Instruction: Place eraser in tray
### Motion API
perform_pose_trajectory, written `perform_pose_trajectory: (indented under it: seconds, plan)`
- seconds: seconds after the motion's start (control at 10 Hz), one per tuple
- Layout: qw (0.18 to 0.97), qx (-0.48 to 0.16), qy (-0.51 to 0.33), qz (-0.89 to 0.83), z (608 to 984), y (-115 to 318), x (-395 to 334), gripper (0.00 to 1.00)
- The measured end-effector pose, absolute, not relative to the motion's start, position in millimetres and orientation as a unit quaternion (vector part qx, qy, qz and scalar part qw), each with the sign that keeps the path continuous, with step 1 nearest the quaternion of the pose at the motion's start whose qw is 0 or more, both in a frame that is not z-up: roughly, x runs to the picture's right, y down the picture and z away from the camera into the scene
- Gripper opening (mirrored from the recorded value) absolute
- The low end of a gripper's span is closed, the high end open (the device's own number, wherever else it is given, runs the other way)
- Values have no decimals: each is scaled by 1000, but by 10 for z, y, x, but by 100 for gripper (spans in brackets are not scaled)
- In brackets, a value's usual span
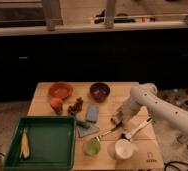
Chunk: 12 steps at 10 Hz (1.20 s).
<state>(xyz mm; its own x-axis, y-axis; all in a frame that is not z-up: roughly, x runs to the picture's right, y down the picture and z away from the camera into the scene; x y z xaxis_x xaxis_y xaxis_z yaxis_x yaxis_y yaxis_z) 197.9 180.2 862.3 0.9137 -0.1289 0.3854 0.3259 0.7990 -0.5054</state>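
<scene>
The green tray (47, 150) lies at the table's front left corner with a yellow item (23, 146) in its left side. My gripper (117, 119) is lowered to the tabletop right of centre, well to the right of the tray. A small tan block, the eraser (115, 121), lies right at the gripper's tip and is partly hidden by it. I cannot tell whether the gripper touches it.
An orange dish (60, 90) and a dark bowl (99, 91) stand at the back. An orange fruit (56, 103), a brown clump (76, 106) and a blue-grey slab (92, 113) lie mid-table. A green cup (92, 147), a white cup (122, 149) and utensils (136, 129) are in front.
</scene>
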Motion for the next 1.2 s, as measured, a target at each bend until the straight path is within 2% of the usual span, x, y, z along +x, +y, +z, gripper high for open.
perform_pose_trajectory:
  seconds: [0.2, 0.3, 0.6, 1.2]
  plan:
    - [933, -293, -170, -121, 8630, 1827, 1997, 5]
    - [933, -293, -171, -120, 8632, 1840, 2000, 0]
    - [934, -294, -162, -124, 8558, 1810, 2023, 0]
    - [933, -293, -162, -133, 8281, 1420, 1894, 0]
